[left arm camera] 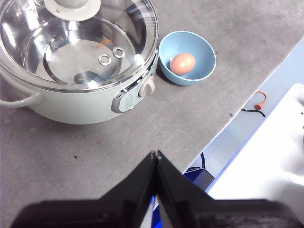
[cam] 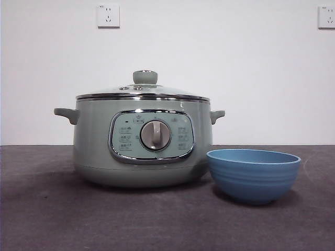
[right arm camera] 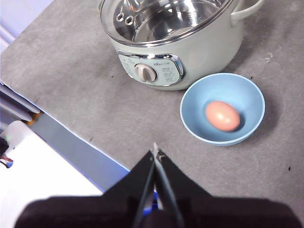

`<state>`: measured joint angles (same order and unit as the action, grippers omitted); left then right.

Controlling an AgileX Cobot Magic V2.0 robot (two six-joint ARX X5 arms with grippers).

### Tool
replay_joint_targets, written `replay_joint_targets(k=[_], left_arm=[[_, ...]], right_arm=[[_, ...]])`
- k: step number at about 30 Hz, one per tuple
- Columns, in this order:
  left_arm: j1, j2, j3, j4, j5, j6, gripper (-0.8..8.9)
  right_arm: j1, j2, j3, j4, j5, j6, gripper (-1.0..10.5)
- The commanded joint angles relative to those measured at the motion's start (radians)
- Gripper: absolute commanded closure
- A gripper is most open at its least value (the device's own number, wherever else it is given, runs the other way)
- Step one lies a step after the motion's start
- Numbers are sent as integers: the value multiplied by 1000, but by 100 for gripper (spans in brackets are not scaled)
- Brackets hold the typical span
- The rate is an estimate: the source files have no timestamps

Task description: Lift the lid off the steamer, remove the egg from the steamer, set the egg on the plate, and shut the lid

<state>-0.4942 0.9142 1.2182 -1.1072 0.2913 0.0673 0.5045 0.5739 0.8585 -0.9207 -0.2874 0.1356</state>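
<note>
brown egg (right arm camera: 222,115) in plate (right arm camera: 251,90), wrist-only

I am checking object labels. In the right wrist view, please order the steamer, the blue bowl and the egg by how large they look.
1. The steamer, largest, although partly cut off by the picture's edge.
2. The blue bowl, clearly smaller.
3. The egg inside the bowl, smallest.

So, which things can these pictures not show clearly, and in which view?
- Front view: the egg is hidden by the wall of the plate.
- Front view: neither gripper appears.
- Left wrist view: the picture's edge cuts off the knob of the lid.
- All views: the symbols on the panel of the steamer are too small to read.
</note>
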Motion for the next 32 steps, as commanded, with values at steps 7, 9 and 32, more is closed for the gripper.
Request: replay_joint_targets(k=[7,9,32], left_arm=[[40,-21,-6,174,-60,133,817],[100,-42,-12,322,-51,192,817],[552,-716,-1007,1093,-159,43,817]], right_arm=[[2,0,1,3,2,6,946],[2,0,1,3,2,6,946],[2,0,1,3,5,6,946]])
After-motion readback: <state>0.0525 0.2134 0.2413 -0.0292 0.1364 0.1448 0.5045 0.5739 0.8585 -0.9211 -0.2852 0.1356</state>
